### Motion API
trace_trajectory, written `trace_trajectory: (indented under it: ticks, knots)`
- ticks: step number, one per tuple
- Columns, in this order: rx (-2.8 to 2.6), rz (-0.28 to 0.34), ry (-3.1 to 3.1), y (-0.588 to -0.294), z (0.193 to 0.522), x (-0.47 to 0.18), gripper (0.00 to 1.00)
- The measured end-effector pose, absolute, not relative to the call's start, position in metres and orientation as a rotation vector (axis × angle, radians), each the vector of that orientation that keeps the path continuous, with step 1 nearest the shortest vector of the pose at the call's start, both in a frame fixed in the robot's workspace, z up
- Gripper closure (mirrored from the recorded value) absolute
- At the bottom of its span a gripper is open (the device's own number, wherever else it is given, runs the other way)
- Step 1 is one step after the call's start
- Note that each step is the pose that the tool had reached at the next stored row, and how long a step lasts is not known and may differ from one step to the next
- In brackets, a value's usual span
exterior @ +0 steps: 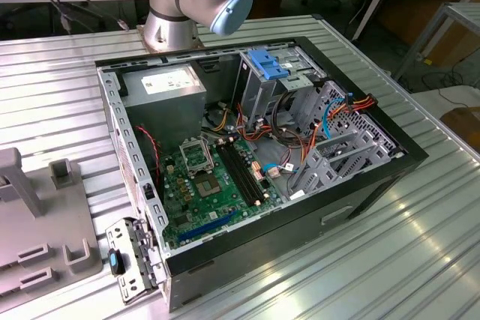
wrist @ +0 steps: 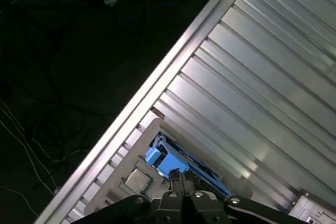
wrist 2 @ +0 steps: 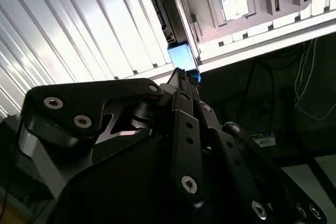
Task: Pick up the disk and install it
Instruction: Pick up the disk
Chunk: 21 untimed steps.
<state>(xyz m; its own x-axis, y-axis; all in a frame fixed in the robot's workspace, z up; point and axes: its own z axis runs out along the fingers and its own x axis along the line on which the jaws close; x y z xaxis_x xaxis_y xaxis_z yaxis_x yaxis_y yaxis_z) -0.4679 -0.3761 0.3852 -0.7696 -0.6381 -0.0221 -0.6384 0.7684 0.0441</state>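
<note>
- Right, closest to my wrist cameras is the gripper (wrist 2: 185, 75) (wrist: 179, 173), its tip well above the blue frame of the disk (wrist 2: 181, 56) (wrist: 157, 156). I cannot tell whether the jaws are spread or clamped shut.
- The disk sits on a grey fixture tray (wrist 2: 262, 22) (wrist: 113, 195) and shows me its thin dark edge. It lies along the tray's side, next to the ribbed metal tabletop (wrist 2: 79, 19) (wrist: 252, 77).
- A recess of the same tray, near the disk, holds a square processor chip (wrist 2: 233, 4) (wrist: 137, 181).
- In the exterior view, the tray (exterior: 34, 222) lies at the view's left front, just beside the computer case (exterior: 360, 192).
- The case lies on its side with the panel off. Inside I see:
  - a green motherboard (exterior: 206, 177) on the floor;
  - a grey power supply (exterior: 165, 84) in the far corner towards the view's left;
  - a bundle of coloured cables (exterior: 292, 110) draped over the drive cage;
  - another blue carrier (exterior: 266, 61) seated at the top of that cage.
- Beyond the case, the arm's base (exterior: 184, 5) stands on the tabletop.
</note>
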Motion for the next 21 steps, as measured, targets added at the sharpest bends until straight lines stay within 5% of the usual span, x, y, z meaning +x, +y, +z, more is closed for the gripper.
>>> trace_trajectory:
  ticks: [21]
  knots:
    - [-1.795,0.077,2.586,-0.3762,0.385,-0.468,0.89]
